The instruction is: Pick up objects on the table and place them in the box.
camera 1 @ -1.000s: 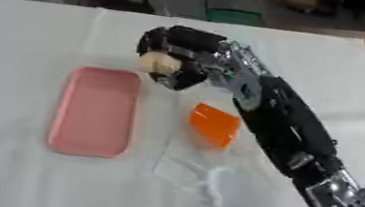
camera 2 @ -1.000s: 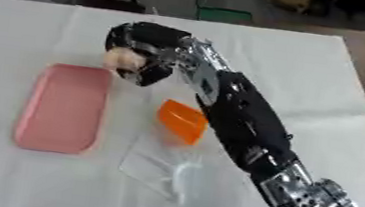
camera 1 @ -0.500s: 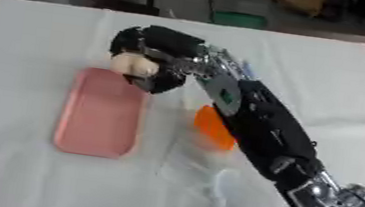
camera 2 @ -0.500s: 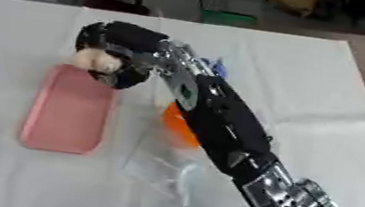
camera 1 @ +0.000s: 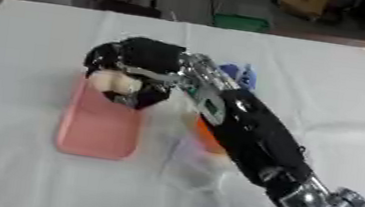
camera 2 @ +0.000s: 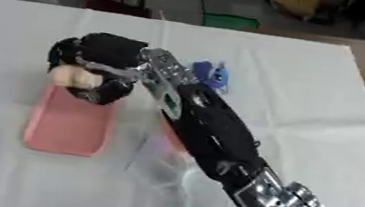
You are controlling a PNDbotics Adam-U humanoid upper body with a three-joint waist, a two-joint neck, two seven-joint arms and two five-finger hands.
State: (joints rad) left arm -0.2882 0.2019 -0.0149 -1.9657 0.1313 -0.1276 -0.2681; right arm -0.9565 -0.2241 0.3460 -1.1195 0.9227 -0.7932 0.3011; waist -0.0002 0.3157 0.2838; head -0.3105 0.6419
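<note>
Pale round object (camera 1: 114,83): held above far end of pink tray (camera 1: 98,132).
Right hand (camera 1: 142,67): fingers curled round the object; arm stretched diagonally from lower right.
Orange item (camera 1: 207,136): mostly behind the forearm, on white tablecloth (camera 1: 312,82).
Blue item (camera 2: 211,75): clearer in right eye view, beside the arm.

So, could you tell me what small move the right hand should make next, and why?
Probably lower a little and uncurl the fingers: the right hand holds the cream-coloured object curled in its fingers above the far end of the pink tray, so releasing there should drop it inside.
</note>
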